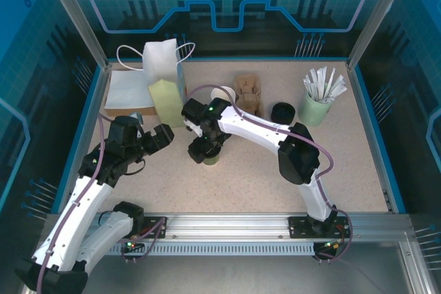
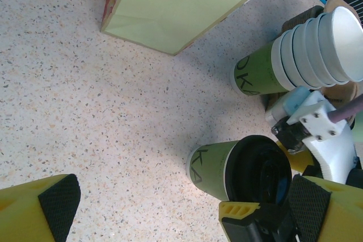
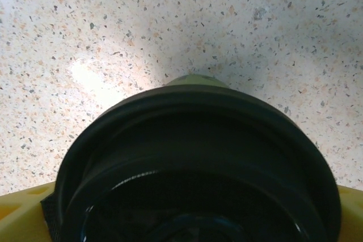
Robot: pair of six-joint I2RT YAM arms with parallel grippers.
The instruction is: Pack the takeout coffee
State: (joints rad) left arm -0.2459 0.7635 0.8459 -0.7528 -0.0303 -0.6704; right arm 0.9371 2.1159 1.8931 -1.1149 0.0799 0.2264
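Well, your dark green lidded paper cup [image 1: 211, 159] stands outside the brown moulded-pulp carrier [image 1: 249, 94], nothing packed yet; the right gripper [image 1: 205, 149] straddles it spread wide, the left gripper [image 1: 164, 135] gapes empty.

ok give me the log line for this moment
right gripper: open, astride lidded green cup upright on table | left gripper: open, left of cup | carrier: behind, cup not in it
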